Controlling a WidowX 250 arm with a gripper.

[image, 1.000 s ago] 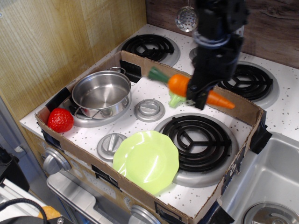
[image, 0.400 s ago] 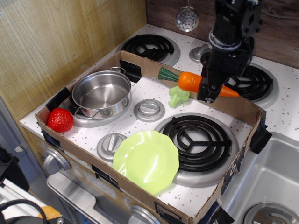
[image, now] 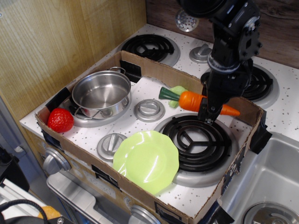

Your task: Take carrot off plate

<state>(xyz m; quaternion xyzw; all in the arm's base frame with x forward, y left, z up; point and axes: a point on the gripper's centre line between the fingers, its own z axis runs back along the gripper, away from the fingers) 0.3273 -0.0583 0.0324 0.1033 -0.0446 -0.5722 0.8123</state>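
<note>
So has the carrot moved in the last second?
Yes. The carrot, held by the gripper, has dropped lower and shifted right, now just above the top rim of the front-right burner and partly covering the broccoli.

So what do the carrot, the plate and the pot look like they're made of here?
The carrot looks like glossy orange plastic with a dark green stem end; it shows a bright highlight and flat, even colour. The plate seems moulded lime-green plastic, shiny, with a faceted rim. The pot appears to be polished steel: its silver wall and floor show mirror-like reflections. None can be confirmed by look alone.
</note>
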